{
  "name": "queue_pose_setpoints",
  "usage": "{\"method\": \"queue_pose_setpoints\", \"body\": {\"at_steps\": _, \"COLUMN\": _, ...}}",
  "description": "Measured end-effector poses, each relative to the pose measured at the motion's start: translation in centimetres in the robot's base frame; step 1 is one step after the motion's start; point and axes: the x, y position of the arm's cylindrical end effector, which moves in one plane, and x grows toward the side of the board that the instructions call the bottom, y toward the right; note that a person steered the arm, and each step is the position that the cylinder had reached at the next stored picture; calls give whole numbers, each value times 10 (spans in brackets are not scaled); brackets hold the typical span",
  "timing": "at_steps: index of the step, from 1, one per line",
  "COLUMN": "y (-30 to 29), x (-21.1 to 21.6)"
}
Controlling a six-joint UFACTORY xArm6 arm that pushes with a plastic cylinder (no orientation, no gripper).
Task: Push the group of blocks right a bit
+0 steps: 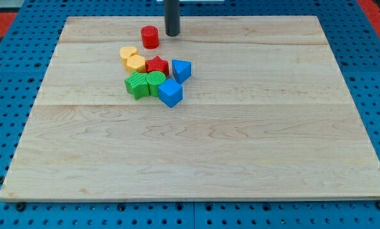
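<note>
Camera view shows the tip (172, 34) near the board's (240, 159) top edge, just right of the red cylinder (149, 37). There is no claw: the rod ends bare and holds nothing. The group lies below and left of it: two yellow blocks (133, 59), a red star (157, 65), two green blocks (144, 83) and two blue blocks (175, 81). Pushing from here would likely send the blocks left or scatter them, since the tip sits on the wrong side.
</note>
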Motion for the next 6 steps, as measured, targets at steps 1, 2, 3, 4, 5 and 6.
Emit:
{"method": "queue_pose_setpoints", "body": {"at_steps": 1, "y": -45, "x": 24}}
{"method": "queue_pose_setpoints", "body": {"at_steps": 2, "y": -61, "x": 56}}
{"method": "queue_pose_setpoints", "body": {"at_steps": 3, "y": -75, "x": 87}}
{"method": "queue_pose_setpoints", "body": {"at_steps": 4, "y": -76, "x": 59}}
{"method": "queue_pose_setpoints", "body": {"at_steps": 5, "y": -83, "x": 32}}
{"method": "queue_pose_setpoints", "body": {"at_steps": 6, "y": -149, "x": 37}}
